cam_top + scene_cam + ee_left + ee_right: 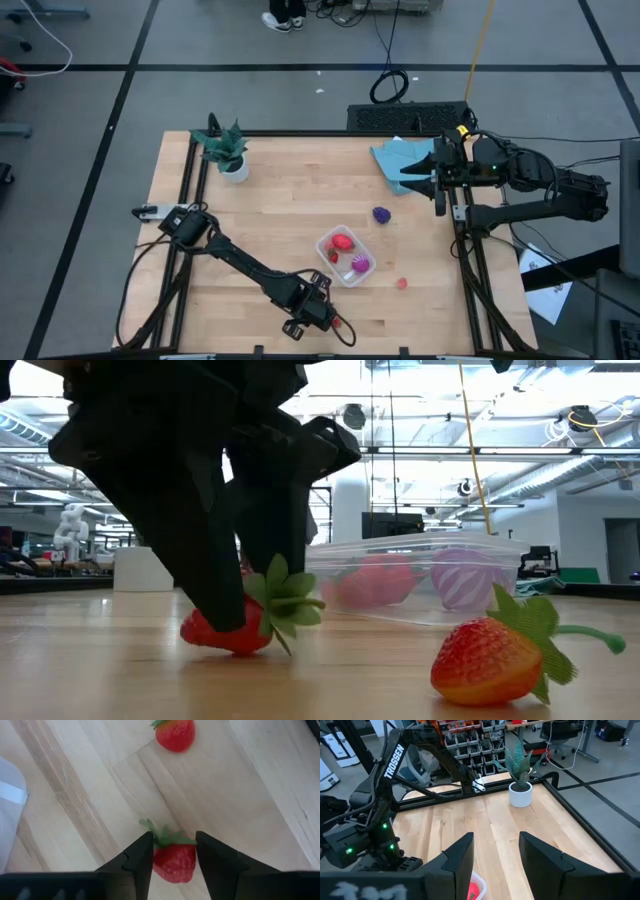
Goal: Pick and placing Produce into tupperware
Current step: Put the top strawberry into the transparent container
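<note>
My left gripper (174, 840) stands near the table's front edge, pointing steeply down, shut on a red toy strawberry (173, 862) that lies on the wood. A second strawberry (490, 660) lies loose on its side to the right (402, 283). The clear tupperware (345, 257) sits on the table behind them, with a red piece (342, 241) and a magenta striped piece (360, 266) in it. A dark purple fruit (381, 214) rests on the table beyond the tub. My right gripper (495, 865) waits open and raised at the right edge (440, 182). My left gripper pinches the strawberry's red body (159, 862) between its two fingers, just below the green leaf cap (167, 839). The fingers come from above, slanting down. The berry's underside (225, 645) rests on the table, the leaf cap pointing sideways.
A potted green plant (228, 152) stands at the far left and a blue cloth (402, 162) lies at the far right by my right arm. Bare wood lies between the tub and the plant. The black table frame (465, 270) runs along the edges.
</note>
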